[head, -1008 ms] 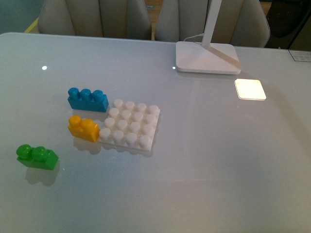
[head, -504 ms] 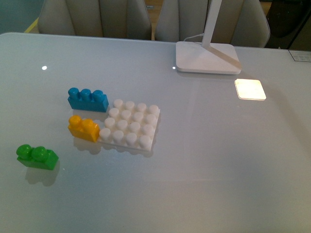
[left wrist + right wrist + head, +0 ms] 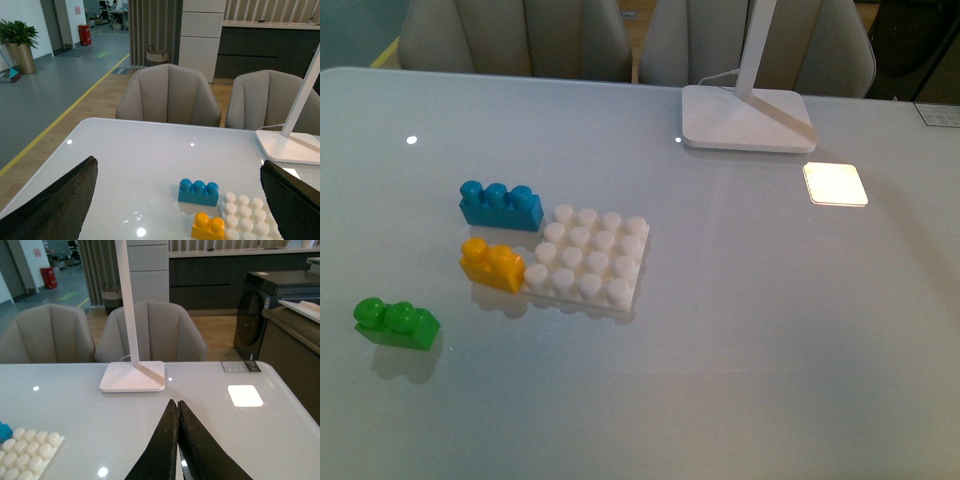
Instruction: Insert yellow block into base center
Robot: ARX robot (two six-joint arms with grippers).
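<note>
Front view: neither arm appeared. The yellow block point(image 3: 492, 263) sat studs-up on the table point(image 3: 770, 330), its right end touching the left edge of the base point(image 3: 585, 258) at the near corner. Its long axis ran roughly left to right, slightly skewed. The blue brick point(image 3: 501, 205) lay just behind it, and the green brick point(image 3: 395, 323) well apart to the near left. Bare tabletop stretched right of the base and in front of it. The lamp foot point(image 3: 747, 118) stood near the far edge.

Left wrist view: the left gripper point(image 3: 177, 162) was spread wide, holding nothing, with the block ahead of it, nearer one finger.

Right wrist view: the right gripper point(image 3: 176, 410) was pressed closed, empty, the block out of frame.
</note>
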